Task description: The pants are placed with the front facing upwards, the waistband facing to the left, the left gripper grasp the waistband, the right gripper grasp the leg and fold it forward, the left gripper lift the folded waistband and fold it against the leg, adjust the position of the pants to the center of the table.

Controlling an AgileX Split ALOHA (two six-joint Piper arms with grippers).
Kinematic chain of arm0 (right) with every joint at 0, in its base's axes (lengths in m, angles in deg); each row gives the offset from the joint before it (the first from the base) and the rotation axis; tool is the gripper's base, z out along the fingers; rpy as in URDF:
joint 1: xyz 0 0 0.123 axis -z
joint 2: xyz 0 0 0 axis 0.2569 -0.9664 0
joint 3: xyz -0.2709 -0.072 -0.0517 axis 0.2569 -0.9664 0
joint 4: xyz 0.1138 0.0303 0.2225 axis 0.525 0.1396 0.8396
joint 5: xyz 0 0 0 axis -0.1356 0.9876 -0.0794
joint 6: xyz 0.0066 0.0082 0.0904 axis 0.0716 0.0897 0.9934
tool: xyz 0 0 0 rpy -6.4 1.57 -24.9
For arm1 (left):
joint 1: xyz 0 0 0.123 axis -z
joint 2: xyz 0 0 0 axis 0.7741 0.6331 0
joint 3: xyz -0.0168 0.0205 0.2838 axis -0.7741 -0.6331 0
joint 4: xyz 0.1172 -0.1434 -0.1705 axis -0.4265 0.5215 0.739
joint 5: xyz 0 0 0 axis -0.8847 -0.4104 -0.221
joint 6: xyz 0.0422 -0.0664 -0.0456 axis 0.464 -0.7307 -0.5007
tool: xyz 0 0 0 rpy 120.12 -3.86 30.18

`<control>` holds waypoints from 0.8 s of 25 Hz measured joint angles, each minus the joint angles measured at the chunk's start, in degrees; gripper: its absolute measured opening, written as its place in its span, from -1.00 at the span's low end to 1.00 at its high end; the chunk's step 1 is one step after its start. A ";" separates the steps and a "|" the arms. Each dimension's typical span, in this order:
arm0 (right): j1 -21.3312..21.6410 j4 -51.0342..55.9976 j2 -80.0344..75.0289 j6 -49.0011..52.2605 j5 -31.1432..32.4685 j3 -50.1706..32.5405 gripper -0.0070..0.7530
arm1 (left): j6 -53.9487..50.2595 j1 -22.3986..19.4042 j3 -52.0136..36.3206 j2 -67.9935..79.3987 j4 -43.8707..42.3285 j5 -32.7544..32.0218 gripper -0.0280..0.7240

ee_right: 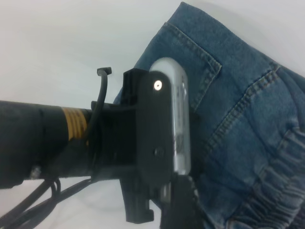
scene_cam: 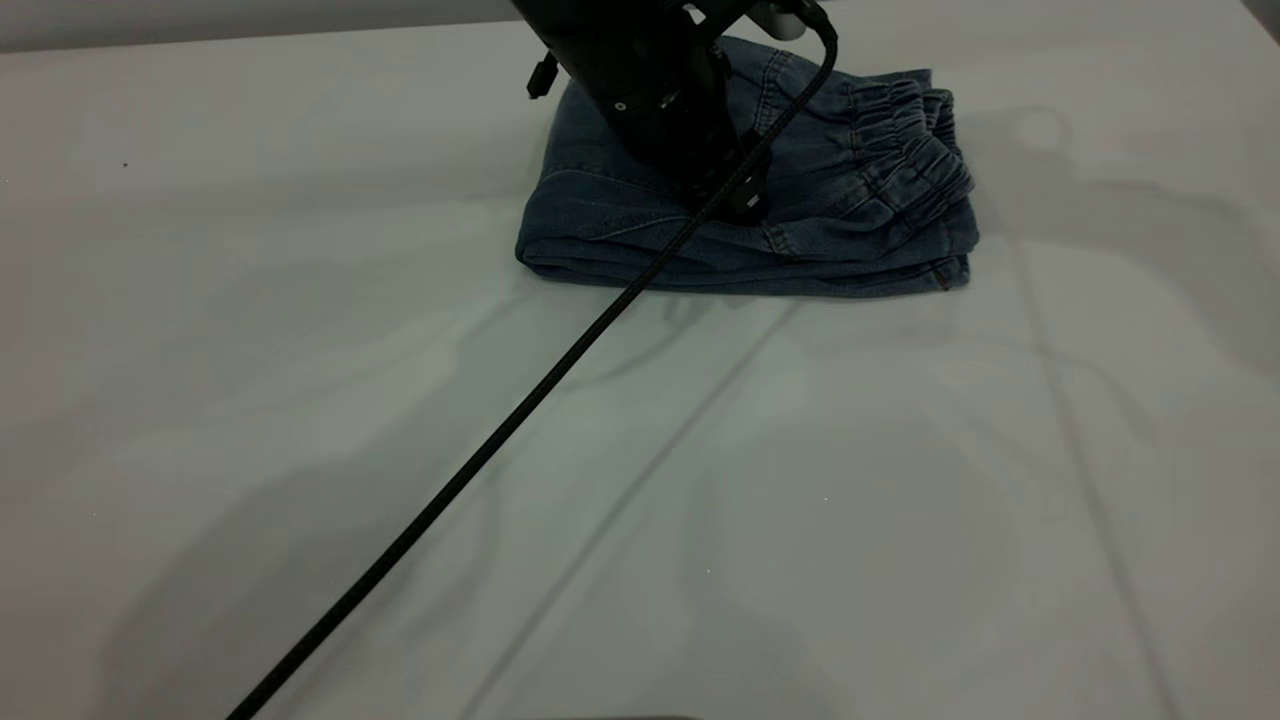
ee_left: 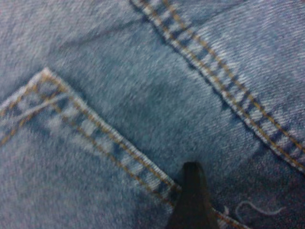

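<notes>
Left gripper point(scene_cam: 735, 195) pressed down onto folded pants point(scene_cam: 800, 230), far side of table point(scene_cam: 400, 450); finger spread: cannot tell. Waistband point(scene_cam: 915, 150) to its right, on top. No readable writing or labels. Right gripper out of view.

Beyond the far edge of the worktop point(scene_cam: 900, 520) ran a narrow grey strip of background point(scene_cam: 200, 22) (too little of it showed to say what it was). A small dark wedge point(scene_cam: 1266, 14) cut the far right corner. A tiny dark speck point(scene_cam: 125, 164) lay towards the left side, and a faint round mark point(scene_cam: 1040, 127) showed towards the far right. Soft grey shadows point(scene_cam: 250, 560) spread across the near part.
</notes>
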 joint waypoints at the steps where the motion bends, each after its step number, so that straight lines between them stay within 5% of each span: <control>1: 0.00 0.00 0.00 0.00 0.11 0.00 0.33 | -2.42 -0.05 0.04 0.00 -0.06 -0.35 0.44; 9: 0.00 0.00 0.00 0.00 0.72 0.00 0.33 | -27.21 -0.05 0.57 -0.17 -1.93 -3.46 0.44; 20: 0.00 -0.05 0.68 0.00 0.93 0.00 0.33 | -32.20 0.00 0.57 -2.65 -6.44 -12.12 0.44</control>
